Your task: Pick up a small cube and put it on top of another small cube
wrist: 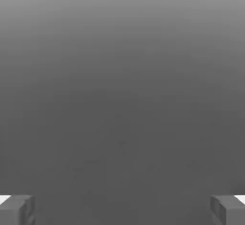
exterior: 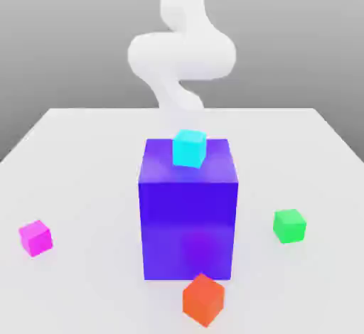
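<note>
The small magenta cube rests on the white table at the exterior view's left. At the exterior view's right sits the small green cube, far from the magenta one. My white arm rises behind the table's far side, away from both cubes. In the hand view my gripper is open, its two grey fingertips far apart with nothing between them, facing a plain grey background.
A large blue-purple cube stands mid-table between the two small cubes, with a cyan small cube on its top. An orange-red small cube lies near the front edge. The white table spreads around them.
</note>
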